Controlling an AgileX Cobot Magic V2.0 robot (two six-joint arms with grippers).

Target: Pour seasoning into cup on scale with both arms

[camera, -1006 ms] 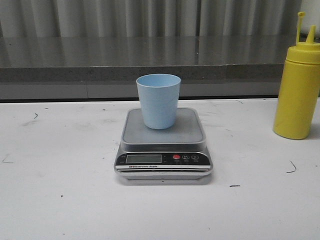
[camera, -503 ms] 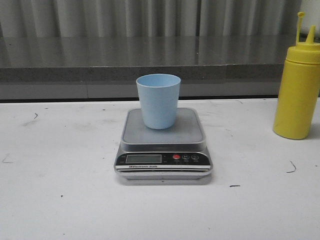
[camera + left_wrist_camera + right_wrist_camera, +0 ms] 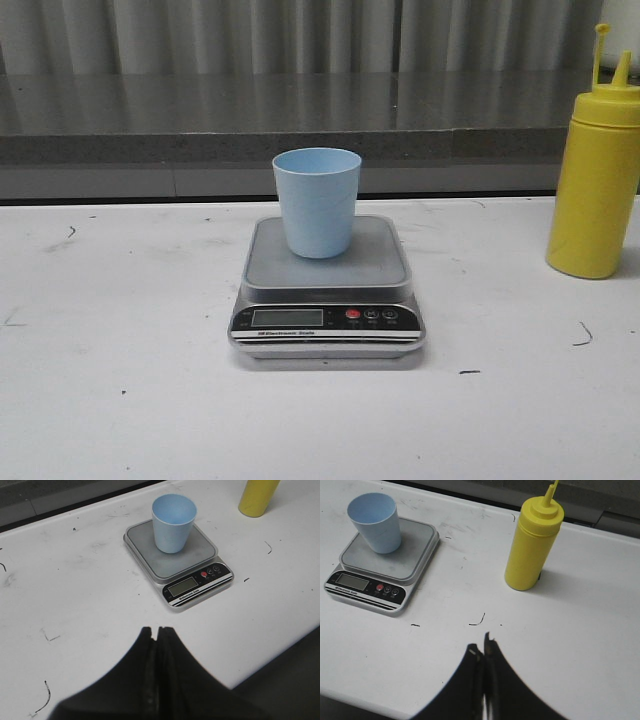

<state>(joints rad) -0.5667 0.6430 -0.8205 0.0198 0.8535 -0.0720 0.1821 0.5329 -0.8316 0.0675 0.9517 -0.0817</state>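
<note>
Currently tall yellow plastic squeeze bottle [image 3: 532, 550] untouched on white table [image 3: 120, 400]; probably soft-walled, grip mid-body gently. Left hand [image 3: 156, 632], right hand [image 3: 482, 650] both pressed together, empty.

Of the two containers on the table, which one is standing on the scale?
The pale blue cup. It stands upright on the scale platform, while the yellow seasoning bottle stands directly on the table, off to the scale's right.

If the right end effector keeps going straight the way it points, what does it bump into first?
Probably the bare white table first. The right end effector, closed, aims between the yellow seasoning bottle and the scale, though depth is hard to judge.
</note>
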